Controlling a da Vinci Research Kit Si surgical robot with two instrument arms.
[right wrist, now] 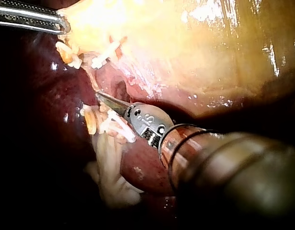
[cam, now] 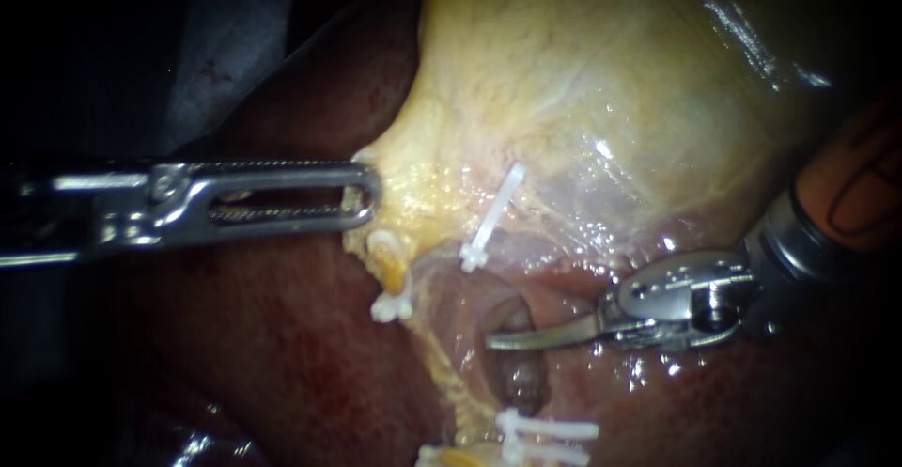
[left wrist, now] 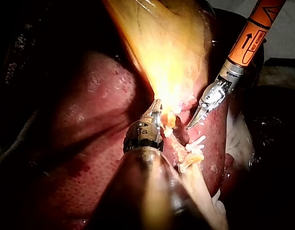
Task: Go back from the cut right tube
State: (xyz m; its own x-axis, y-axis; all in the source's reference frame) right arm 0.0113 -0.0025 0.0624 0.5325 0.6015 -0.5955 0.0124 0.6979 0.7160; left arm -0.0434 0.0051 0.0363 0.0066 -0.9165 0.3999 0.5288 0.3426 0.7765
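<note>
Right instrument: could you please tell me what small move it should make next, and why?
Probably draw the right instrument straight back along its shaft: its shut tip lies in the gap between the upper clip and the lower clips, while the left instrument grips the gallbladder.

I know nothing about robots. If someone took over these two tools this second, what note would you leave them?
My left instrument: jaws shut on the gallbladder edge, holding it taut.
My right instrument: curved jaws shut, empty, lying at the gap in the cut right tube.
One clip sits on the gallbladder-side stump, two clips on the lower stump.
Done: the tube is parted.
To do: draw the right instrument back, probably along its own shaft, clear of the clips.
</note>
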